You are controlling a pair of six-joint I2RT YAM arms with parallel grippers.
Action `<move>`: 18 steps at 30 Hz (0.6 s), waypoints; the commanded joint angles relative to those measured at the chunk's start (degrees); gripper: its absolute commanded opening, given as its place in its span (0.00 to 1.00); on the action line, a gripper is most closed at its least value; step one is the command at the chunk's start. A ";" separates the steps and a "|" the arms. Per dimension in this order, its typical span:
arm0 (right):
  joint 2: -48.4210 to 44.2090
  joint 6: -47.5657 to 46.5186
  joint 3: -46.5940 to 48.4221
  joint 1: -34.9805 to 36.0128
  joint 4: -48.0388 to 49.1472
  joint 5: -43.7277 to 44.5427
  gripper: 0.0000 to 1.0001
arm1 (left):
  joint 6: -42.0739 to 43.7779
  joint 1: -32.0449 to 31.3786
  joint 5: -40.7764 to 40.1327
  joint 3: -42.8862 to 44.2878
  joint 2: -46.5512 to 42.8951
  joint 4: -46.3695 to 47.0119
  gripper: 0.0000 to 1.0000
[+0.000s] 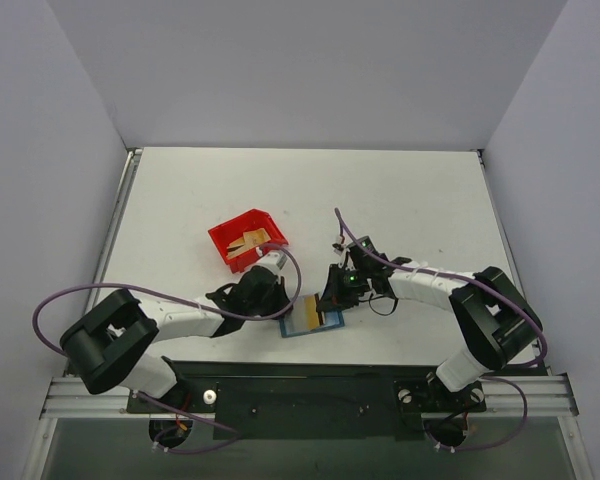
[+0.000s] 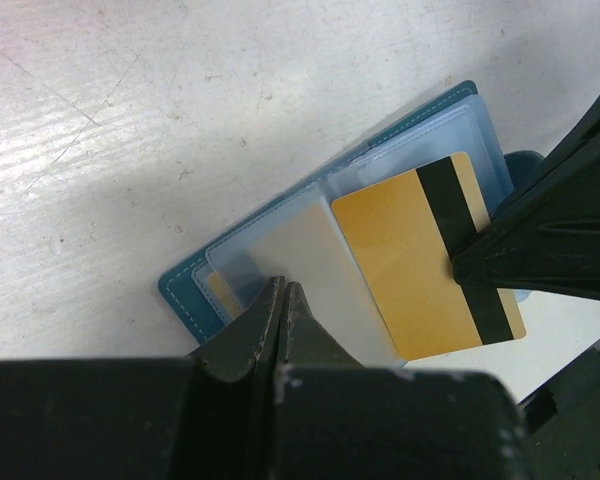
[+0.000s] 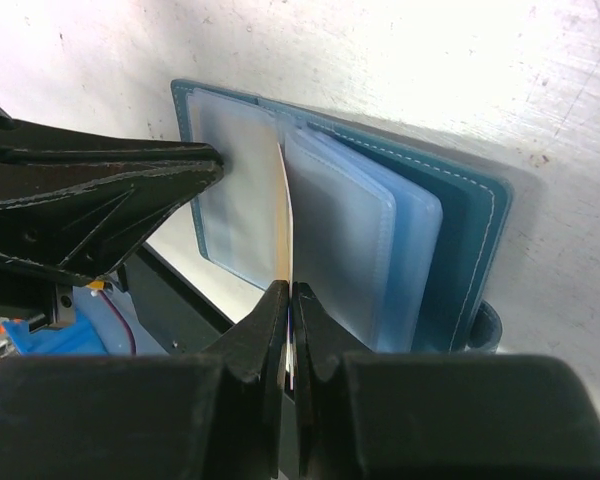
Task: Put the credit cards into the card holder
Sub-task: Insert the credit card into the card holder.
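**A:** How does the left arm (image 1: 180, 318) sit?

**B:** Low along the near edge of the bench (image 1: 410, 200), with the forearm pointing right and the wrist tipped down. The left hand (image 2: 285, 292) has its fingers pressed together, and the tips rest on a clear sleeve (image 2: 310, 270) at the holder's left side. I see nothing pinched between them.

**A:** And the right arm (image 1: 430, 285)?

**B:** It is bent back from the near-right corner, with the forearm running left and the wrist dipped toward the same spot. The right hand (image 3: 290, 295) is clamped on a gold card (image 2: 400, 265), gripping it at the dark stripe.

**A:** Where is that card?

**B:** Above the open holder (image 3: 465, 215), with its free end toward the sleeves. From the right wrist it shows edge-on, standing between the sleeve under the left hand and the stack of sleeves beside it. I cannot tell whether the edge is inside a slot.

**A:** And the holder?

**B:** It lies open on the bench between the two hands, close to the near edge, teal cover down and sleeves fanned upward.

**A:** Anything else?

**B:** A red bin (image 1: 230, 235) sits just behind the left hand, with more cards (image 1: 248, 240) in it.
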 commanded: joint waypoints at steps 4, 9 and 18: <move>0.29 1.19 -1.25 -0.51 -0.29 1.94 0.00 | -0.30 -0.33 -1.10 -2.21 -1.92 -4.42 0.00; 1.60 0.92 -1.51 -0.68 1.91 -1.13 0.00 | -0.56 -0.33 -1.01 -2.38 -1.83 -4.25 0.00; 5.38 1.62 -2.22 -0.51 7.01 -4.39 0.00 | -0.65 -0.33 -2.07 -2.47 -4.64 -6.27 0.00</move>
